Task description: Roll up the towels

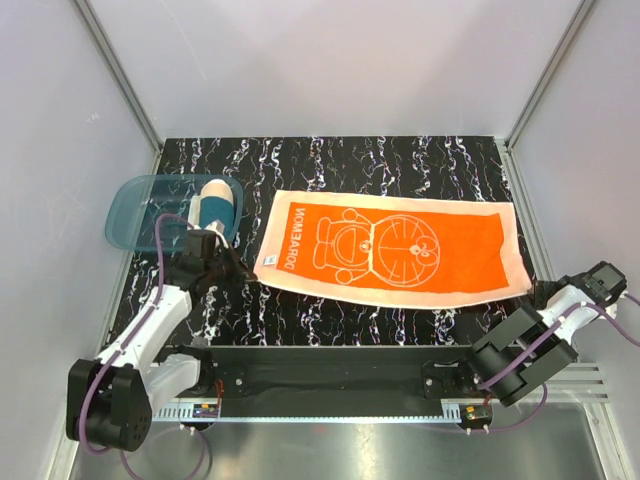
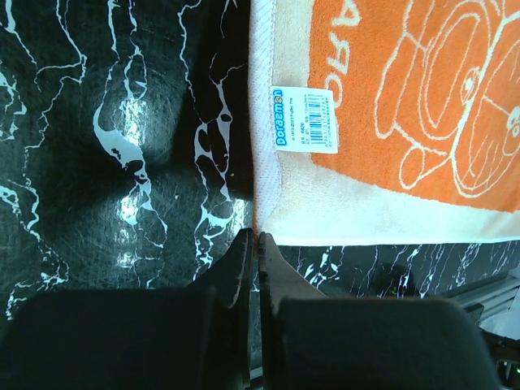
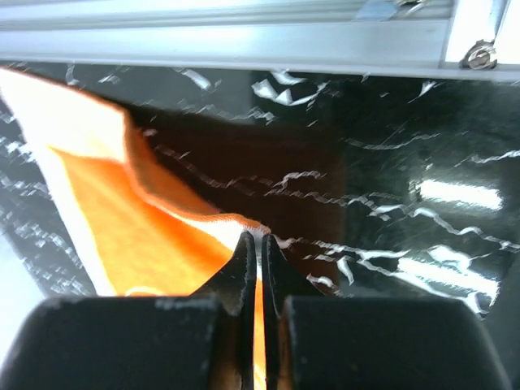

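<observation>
The orange towel (image 1: 390, 245) lies spread flat across the middle of the table, printed side up with its cream border showing. My left gripper (image 1: 252, 271) is shut on its near-left corner, seen in the left wrist view (image 2: 254, 240) just below the towel (image 2: 390, 97) and its white label (image 2: 302, 120). My right gripper (image 1: 537, 293) is shut on the near-right corner, which is lifted slightly; in the right wrist view (image 3: 253, 240) the orange cloth (image 3: 122, 219) shows between the fingers. The teal-blue towel (image 1: 212, 208) sits rolled up at the back left.
A translucent blue tray (image 1: 135, 205) at the far left holds the rolled teal towel. White walls and aluminium frame posts (image 1: 120, 75) enclose the black marbled table (image 1: 400, 160). A frame rail (image 3: 244, 36) runs close past the right gripper.
</observation>
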Robot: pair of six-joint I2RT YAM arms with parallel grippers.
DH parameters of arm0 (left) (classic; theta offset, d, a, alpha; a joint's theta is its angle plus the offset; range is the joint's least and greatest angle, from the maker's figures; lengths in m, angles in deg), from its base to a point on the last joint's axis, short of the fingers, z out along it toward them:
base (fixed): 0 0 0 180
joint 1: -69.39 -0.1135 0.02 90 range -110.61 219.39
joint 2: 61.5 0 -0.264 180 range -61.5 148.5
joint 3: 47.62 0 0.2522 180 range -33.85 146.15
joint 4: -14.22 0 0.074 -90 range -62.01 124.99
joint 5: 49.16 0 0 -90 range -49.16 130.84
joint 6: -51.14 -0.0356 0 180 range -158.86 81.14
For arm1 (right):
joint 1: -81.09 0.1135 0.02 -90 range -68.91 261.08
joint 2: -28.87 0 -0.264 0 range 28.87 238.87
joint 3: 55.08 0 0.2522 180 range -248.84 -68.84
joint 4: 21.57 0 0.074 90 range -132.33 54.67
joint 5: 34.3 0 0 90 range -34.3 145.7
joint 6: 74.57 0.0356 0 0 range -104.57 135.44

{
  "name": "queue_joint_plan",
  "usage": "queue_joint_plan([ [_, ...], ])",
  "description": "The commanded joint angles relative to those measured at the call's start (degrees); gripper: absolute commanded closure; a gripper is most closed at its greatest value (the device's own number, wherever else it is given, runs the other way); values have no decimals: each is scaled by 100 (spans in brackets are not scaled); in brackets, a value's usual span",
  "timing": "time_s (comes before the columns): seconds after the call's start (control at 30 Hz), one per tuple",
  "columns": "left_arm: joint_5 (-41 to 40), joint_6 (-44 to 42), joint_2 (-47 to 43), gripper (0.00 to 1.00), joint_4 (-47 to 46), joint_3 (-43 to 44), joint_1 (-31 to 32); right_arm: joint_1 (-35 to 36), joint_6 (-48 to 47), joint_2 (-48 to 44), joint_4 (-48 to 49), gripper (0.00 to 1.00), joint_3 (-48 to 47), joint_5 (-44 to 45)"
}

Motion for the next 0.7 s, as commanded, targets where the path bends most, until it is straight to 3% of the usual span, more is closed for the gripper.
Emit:
queue_joint_plan([
  [0.0, -166, -83, -183, 100, 193, 275, -25, -11, 90, -259, -221, 100, -46, -483],
  [0.2, -333, -74, -666, 100, 712, 415, -25, -11, 275, -874, -607, 100, -309, -678],
  [0.37, -281, 119, -1018, 100, 1081, 407, -25, -11, 109, -787, -1196, 100, -889, -607],
  [0.5, -306, 172, -1264, 100, 1178, 459, -16, -11, 117, -717, -1030, 100, -714, -739],
  [0.67, -377, 32, -800, 100, 1038, 810, -25, -11, 152, -288, -609, 100, -765, -940],
])
